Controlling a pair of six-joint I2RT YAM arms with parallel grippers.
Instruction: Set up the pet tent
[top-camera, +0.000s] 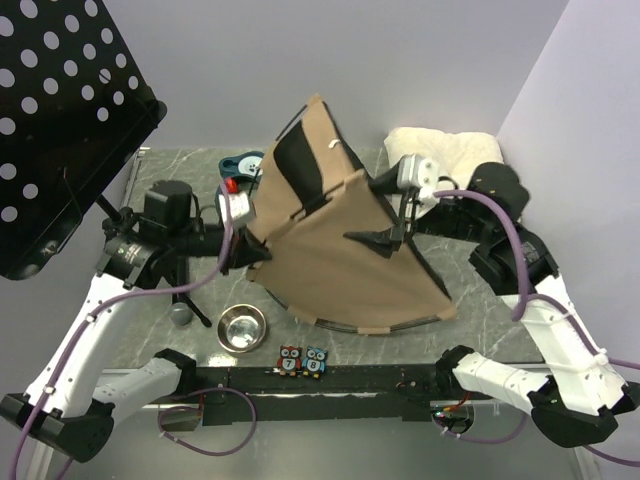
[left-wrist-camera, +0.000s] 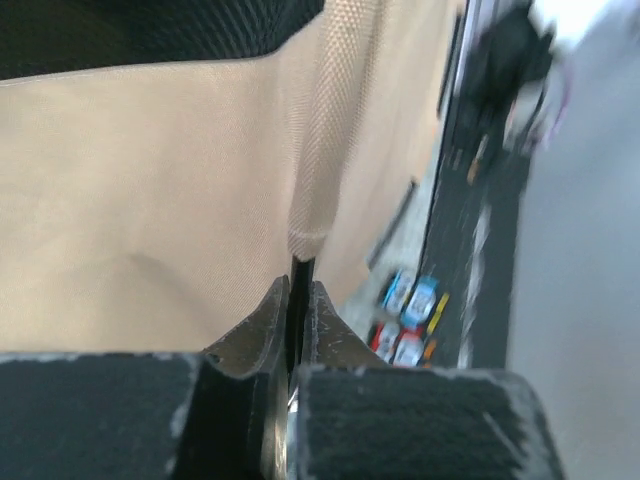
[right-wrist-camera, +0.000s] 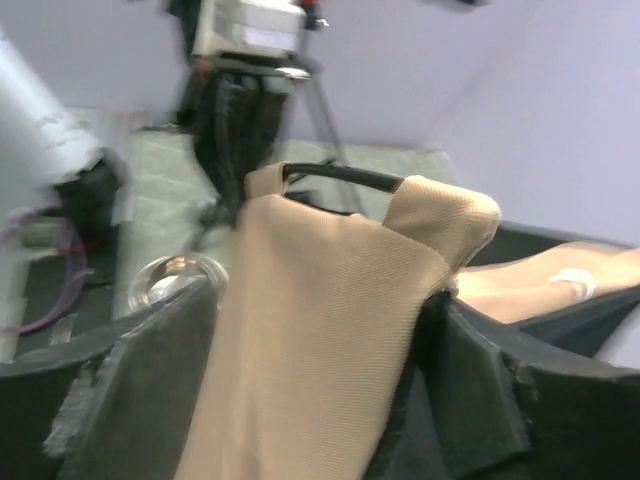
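Observation:
The pet tent (top-camera: 340, 250) stands tilted in the middle of the table, with tan fabric and a black panel (top-camera: 300, 160) near its top. My left gripper (top-camera: 243, 208) is at the tent's left edge. In the left wrist view it (left-wrist-camera: 300, 288) is shut on a thin black pole (left-wrist-camera: 300, 268) that comes out of a tan fabric sleeve (left-wrist-camera: 330, 120). My right gripper (top-camera: 392, 222) is at the tent's right side. In the right wrist view it (right-wrist-camera: 320, 295) is open, with a fold of tan fabric (right-wrist-camera: 310, 330) between its fingers (right-wrist-camera: 160, 380), and a black pole (right-wrist-camera: 340, 175) arches above.
A steel bowl (top-camera: 241, 327) sits near the front left. Two owl figures (top-camera: 302, 361) stand at the front edge. A blue bowl stand (top-camera: 240, 162) is behind the tent at the left, and a white cushion (top-camera: 440, 150) at the back right. A black perforated panel (top-camera: 60, 110) overhangs the left.

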